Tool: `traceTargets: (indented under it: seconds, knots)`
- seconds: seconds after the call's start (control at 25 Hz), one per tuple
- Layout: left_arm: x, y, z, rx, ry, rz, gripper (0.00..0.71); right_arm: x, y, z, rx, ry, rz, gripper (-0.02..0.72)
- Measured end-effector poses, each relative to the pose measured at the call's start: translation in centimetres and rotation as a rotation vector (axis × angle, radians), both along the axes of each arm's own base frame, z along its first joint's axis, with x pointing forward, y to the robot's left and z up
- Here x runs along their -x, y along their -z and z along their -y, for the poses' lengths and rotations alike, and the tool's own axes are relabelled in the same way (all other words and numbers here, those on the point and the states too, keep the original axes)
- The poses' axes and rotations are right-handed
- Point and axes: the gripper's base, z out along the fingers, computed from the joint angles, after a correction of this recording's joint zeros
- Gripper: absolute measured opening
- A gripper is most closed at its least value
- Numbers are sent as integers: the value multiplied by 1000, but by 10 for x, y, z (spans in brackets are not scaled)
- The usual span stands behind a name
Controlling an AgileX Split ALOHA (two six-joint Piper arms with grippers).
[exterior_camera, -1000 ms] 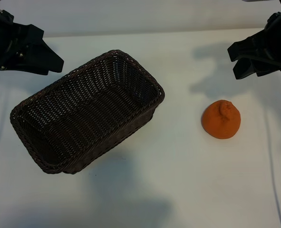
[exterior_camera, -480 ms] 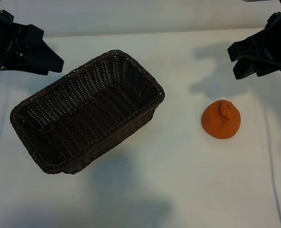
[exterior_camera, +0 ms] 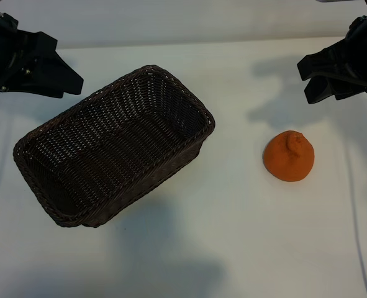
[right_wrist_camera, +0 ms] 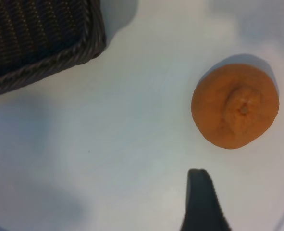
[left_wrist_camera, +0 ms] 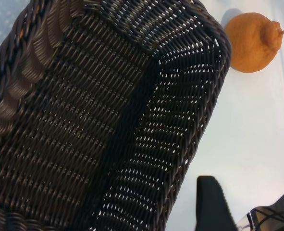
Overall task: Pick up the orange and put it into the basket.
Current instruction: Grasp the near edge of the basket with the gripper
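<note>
The orange point(exterior_camera: 289, 156) lies on the white table at the right, knobby stem end up. It also shows in the left wrist view as the orange point(left_wrist_camera: 252, 41) past the basket's corner, and in the right wrist view as the orange point(right_wrist_camera: 234, 106). The dark brown wicker basket point(exterior_camera: 209, 121) stands empty and askew at centre left. My right gripper point(exterior_camera: 306, 79) hovers open at the back right, behind the orange and clear of it. At the back left my left gripper point(exterior_camera: 71, 84) hangs open beside the basket point(left_wrist_camera: 108, 110), holding nothing.
Bare white table point(exterior_camera: 233, 236) stretches between the basket and the orange and along the front. A corner of the basket point(right_wrist_camera: 36, 38) appears in the right wrist view, well apart from the orange. A thin crease point(exterior_camera: 356, 211) runs along the right side.
</note>
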Motion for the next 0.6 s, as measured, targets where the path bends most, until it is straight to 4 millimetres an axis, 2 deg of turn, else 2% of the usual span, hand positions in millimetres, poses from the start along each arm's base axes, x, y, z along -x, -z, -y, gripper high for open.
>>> traceTargets:
  seconds: [0.4,0.6]
  knots:
    - [2,2,-7,-76,-48,-31,422,0,0,0,0,0,0,422]
    - [20,-18,-13,-145,-97,26,422,0,0,0,0,0,0,422]
